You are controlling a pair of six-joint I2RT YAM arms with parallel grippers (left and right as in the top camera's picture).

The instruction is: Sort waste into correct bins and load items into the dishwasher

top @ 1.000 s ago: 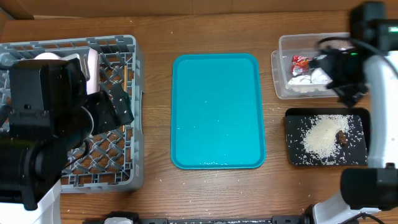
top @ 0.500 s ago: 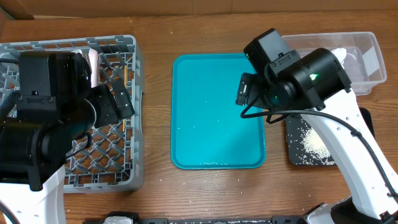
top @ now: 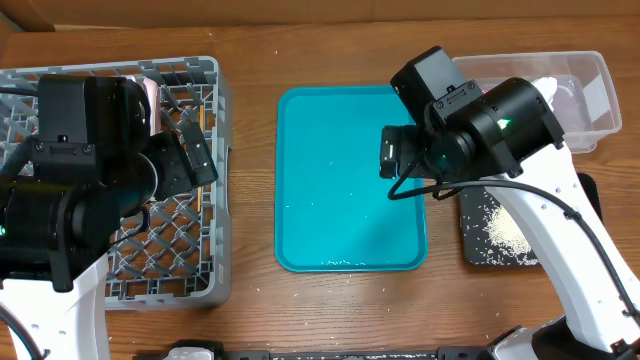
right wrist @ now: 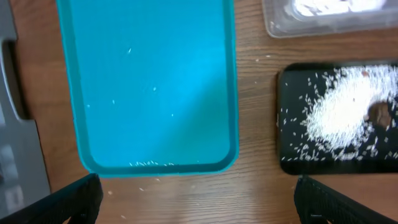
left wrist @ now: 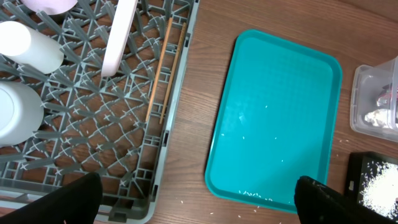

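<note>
Rice grains (right wrist: pixel 339 115) sit heaped on the black tray (right wrist: pixel 287 87) ahead of our right pincer (right wrist: pixel 199 202), spread wide and empty, while chopsticks (left wrist: pixel 158 74) lie in the dish rack (left wrist: pixel 93 130) ahead of our equally released left pincer (left wrist: pixel 199 202).

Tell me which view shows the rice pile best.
Right wrist: the rice pile lies in plain sight on the black tray. Overhead, the right arm covers part of it; the left wrist view catches only a corner.

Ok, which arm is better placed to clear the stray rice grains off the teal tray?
Probably right: the right gripper hangs open over the flat teal plastic tray, beside the shallow black tray; the left gripper is over the grey lattice dish rack.
</note>
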